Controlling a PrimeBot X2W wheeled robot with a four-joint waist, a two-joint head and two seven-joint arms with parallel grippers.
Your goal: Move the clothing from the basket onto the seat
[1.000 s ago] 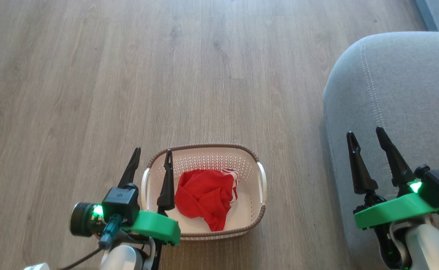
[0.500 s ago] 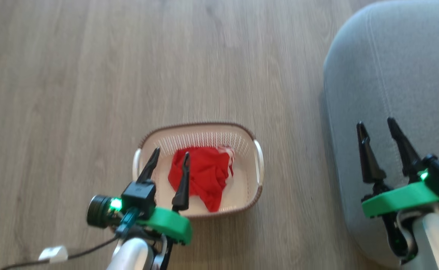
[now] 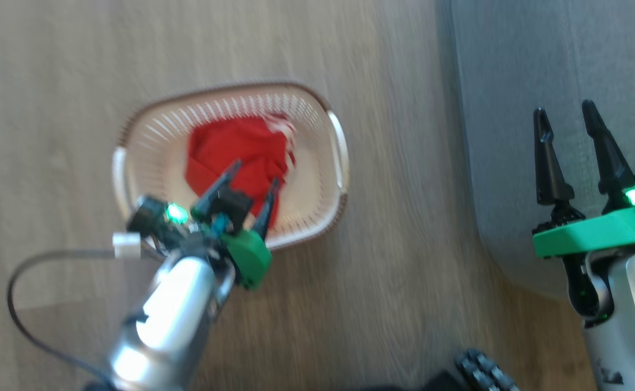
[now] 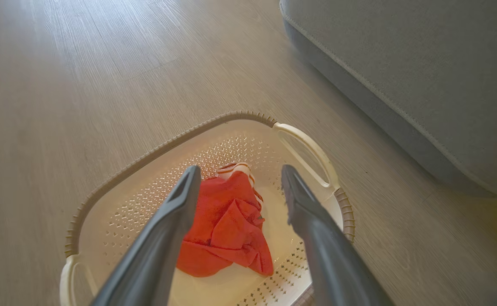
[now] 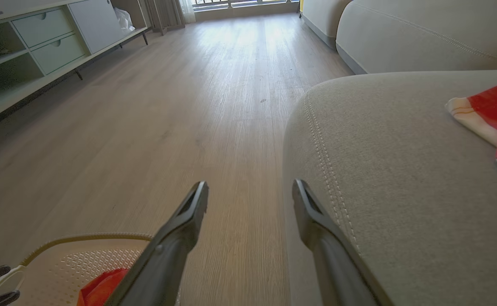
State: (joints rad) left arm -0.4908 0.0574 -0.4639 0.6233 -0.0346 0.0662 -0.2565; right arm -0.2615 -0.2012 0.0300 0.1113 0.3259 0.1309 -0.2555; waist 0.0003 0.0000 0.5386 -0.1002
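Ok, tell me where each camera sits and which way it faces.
Head view: on the head, looking down at basket, red garment and sofa; left gripper and right gripper show, both open.
Left wrist view: on the left arm, pointing down into the basket; its fingers show.
Right wrist view: on the right arm, facing along floor and sofa; its fingers show.
All three share the basket.

The clothing (image 4: 227,229) is bright red with white-striped trim. The basket (image 4: 138,191) is cream, dotted with small holes, under a brown ribbed rim. The seat (image 4: 422,63) is grey with a pale stitched seam. The floor (image 4: 104,63) shows light wood grain.
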